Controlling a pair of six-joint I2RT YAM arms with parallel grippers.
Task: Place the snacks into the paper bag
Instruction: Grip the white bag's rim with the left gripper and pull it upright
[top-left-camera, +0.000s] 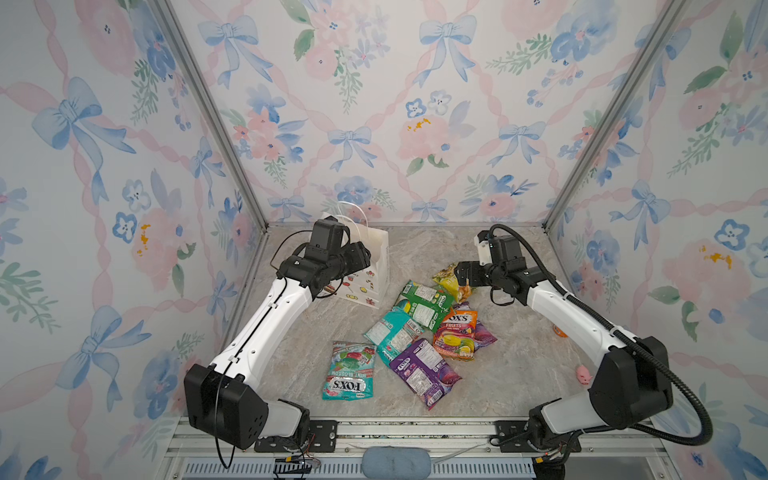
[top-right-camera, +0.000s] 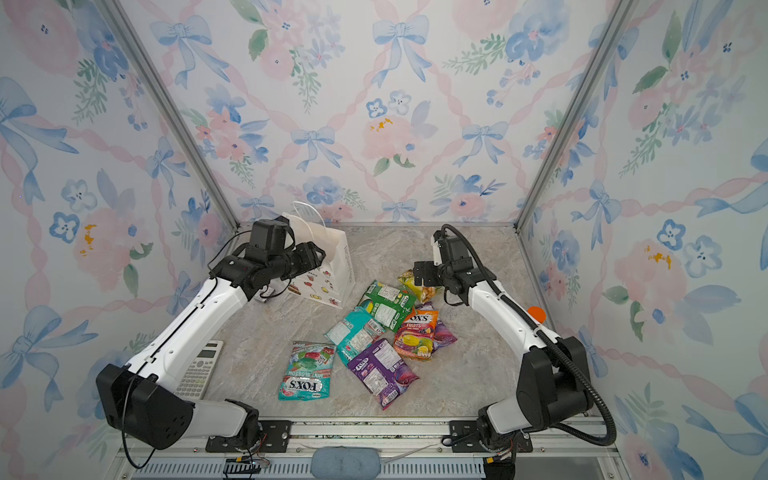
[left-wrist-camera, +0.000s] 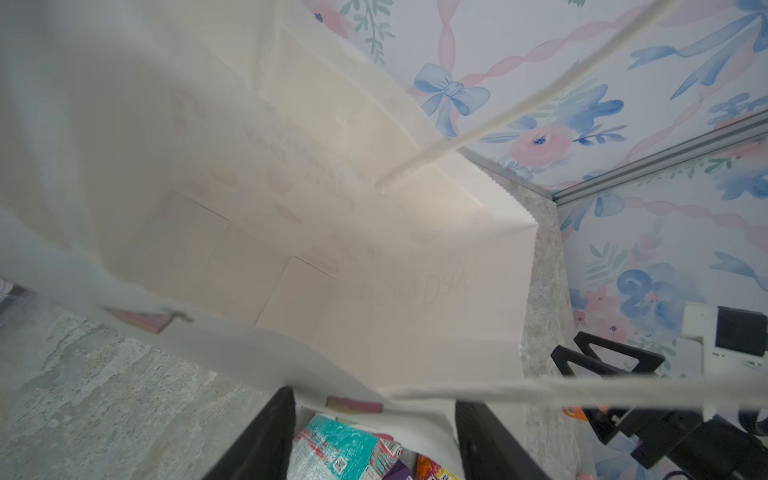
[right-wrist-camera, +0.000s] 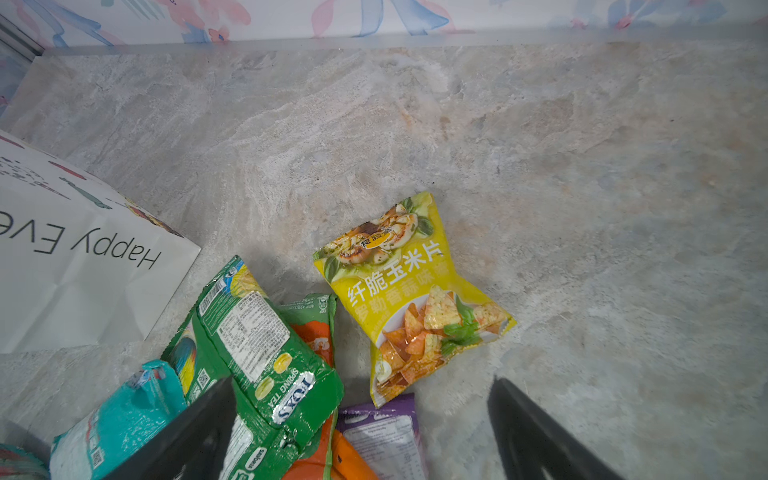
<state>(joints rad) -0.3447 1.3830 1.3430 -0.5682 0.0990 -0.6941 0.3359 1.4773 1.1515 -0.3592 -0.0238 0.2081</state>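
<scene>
Hidden, cropped or unclear bits

L gripper (left-wrist-camera: 372, 405): behind its own wrist in both top views; L wrist view shows only two finger stubs, rest cropped by frame edge. paper bag (top-left-camera: 376, 257): one side behind L arm; side lettering too small to read from top, cropped after "Happy Eve" in R wrist view. yellow chip bag (top-left-camera: 445, 283): partly under R gripper (top-left-camera: 463, 278). calculator (top-right-camera: 198, 370): partly under L arm. bottle (top-right-camera: 536, 313): only orange cap shows past R arm. pink thing (top-left-camera: 584, 374) on counter (top-left-camera: 498, 374): too small to ID. orange packet (right-wrist-camera: 316, 340): partly under green packet (right-wrist-camera: 257, 353).
</scene>
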